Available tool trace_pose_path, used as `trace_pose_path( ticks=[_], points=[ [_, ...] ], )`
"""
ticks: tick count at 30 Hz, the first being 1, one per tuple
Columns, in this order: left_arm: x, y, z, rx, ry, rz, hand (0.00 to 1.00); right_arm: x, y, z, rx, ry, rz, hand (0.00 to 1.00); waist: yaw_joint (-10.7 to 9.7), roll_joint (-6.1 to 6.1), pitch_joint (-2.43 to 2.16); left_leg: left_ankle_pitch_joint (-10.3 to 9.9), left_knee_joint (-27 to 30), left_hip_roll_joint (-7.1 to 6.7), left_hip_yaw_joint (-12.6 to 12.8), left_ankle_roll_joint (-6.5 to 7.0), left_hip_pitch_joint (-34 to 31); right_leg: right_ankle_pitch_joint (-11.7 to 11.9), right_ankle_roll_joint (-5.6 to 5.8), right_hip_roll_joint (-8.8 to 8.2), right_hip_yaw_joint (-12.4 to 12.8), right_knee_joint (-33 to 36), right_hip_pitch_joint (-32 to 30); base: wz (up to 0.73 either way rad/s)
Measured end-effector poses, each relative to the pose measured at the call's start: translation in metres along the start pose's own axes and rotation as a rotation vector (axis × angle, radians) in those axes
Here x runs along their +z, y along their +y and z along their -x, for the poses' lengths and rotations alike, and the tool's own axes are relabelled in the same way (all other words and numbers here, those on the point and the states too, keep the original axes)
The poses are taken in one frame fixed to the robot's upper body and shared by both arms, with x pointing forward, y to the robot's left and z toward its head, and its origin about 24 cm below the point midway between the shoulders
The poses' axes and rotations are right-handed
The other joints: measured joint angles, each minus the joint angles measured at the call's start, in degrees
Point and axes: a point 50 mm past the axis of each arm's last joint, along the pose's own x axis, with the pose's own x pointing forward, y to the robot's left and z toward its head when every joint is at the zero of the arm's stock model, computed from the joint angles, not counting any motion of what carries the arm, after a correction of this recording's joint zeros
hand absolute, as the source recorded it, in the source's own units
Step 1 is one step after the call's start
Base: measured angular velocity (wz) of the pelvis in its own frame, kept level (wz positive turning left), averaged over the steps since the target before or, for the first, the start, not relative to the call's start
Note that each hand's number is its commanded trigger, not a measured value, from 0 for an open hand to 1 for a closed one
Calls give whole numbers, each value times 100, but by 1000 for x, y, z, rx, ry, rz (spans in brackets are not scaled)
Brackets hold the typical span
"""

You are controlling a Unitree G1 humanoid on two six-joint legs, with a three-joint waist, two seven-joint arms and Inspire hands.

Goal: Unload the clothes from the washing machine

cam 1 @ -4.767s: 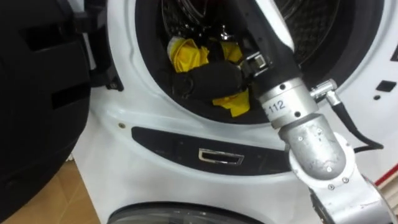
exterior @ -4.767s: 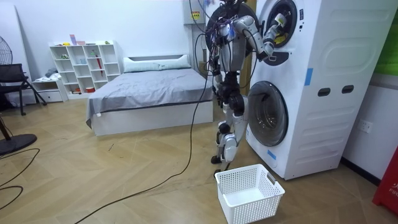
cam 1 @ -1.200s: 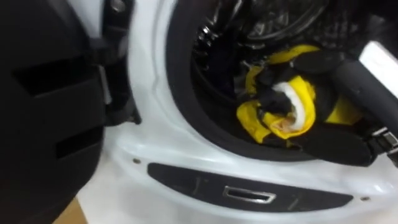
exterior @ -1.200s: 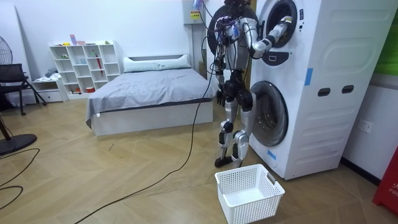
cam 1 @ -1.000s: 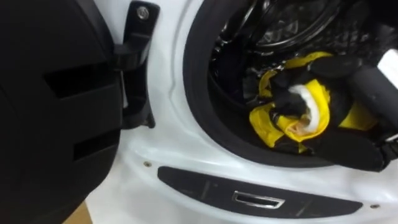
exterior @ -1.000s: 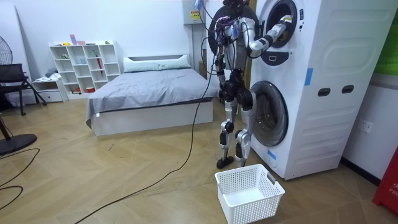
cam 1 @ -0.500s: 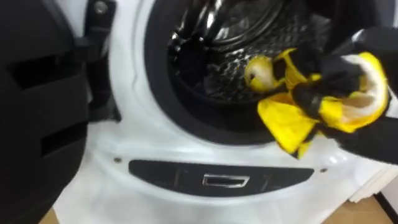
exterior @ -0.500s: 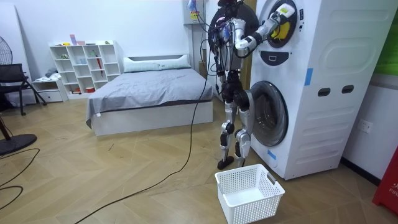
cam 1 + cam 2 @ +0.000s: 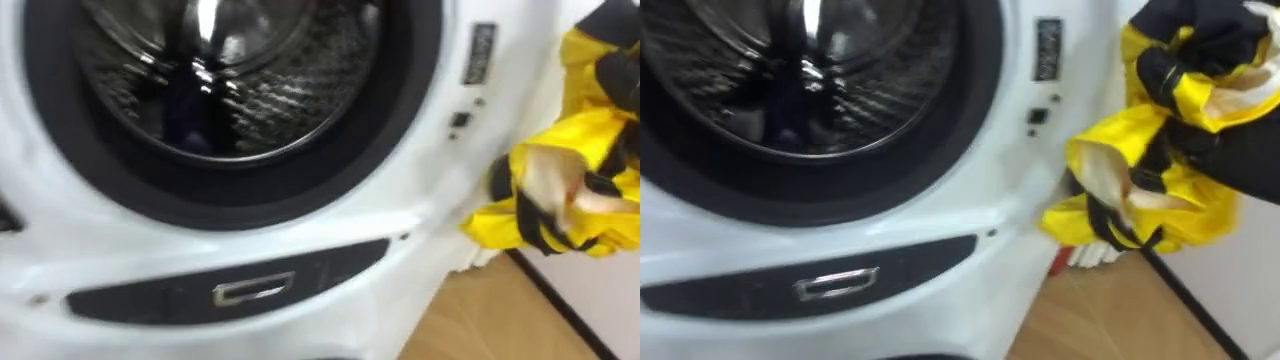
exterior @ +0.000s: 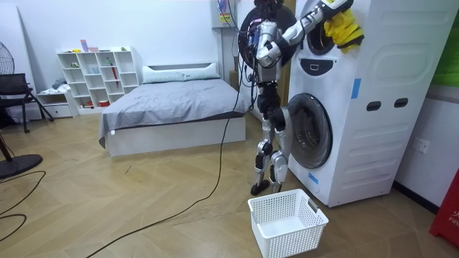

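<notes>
So, one cloth (image 9: 1140, 170) is out; the drop is left.
My right hand (image 9: 1185, 40) is curled round the cloth at frame right, clear of the drum (image 9: 220, 70); I judge the floor basket (image 10: 287, 222) comes next.

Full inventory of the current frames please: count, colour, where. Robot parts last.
yellow garment: 1, yellow with pale lining, clear of the drum, held up beside the upper machine's front
washing machines: 2, white, stacked
drum: 1, steel with a dark rim, upper machine, open
laundry basket: 1, white, on the floor before the lower machine
bed: 1, grey cover, by the far wall
shelf unit: 1, white, on the room view's left of the bed
chair: 1, black, at the room view's far left
right hand: black, raised, curled round the garment
</notes>
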Motion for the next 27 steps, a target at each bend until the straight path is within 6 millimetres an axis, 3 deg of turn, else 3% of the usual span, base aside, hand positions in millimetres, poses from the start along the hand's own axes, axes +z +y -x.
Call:
trace_pose_path(
  ticks=[7,12,15,16,21,26,27],
  points=[
    [-2,13,-3,34,-9,-26,0,-8,-6,2,-32,38,3,100,-144,8,4,-74,-4,83,302,-141,135,8,-27,197,362,15,11,-24],
    [-5,17,-5,38,-3,-76,0,-22,-6,13,2,148,-68,100,-164,11,24,-123,-24,152,322,-210,110,12,-39,249,366,4,0,-8],
    [-4,17,-5,35,7,-86,0,-32,-6,21,20,214,-96,100,-157,48,43,-134,-27,162,469,-235,88,12,-39,303,547,5,-84,-18],
    [-4,17,-5,32,16,-88,0,-38,-7,27,25,253,-99,100,-165,79,69,-148,-24,163,483,-252,84,14,-40,327,592,0,-95,-25],
    [-5,18,-6,20,47,-133,0,-86,2,64,-38,511,-200,100,-162,161,86,-188,-39,172,480,-278,63,15,-41,400,734,7,-172,-20],
    [-3,13,-6,-29,52,-174,0,-129,29,99,-17,742,-295,100,-152,464,76,-262,-28,161,449,-267,41,15,-41,457,852,20,-221,-17],
    [-2,11,-6,-42,47,-189,0,-137,36,109,4,802,-322,100,-159,503,55,-267,-30,149,453,-259,16,16,-41,459,874,32,-259,-13]
  ],
)
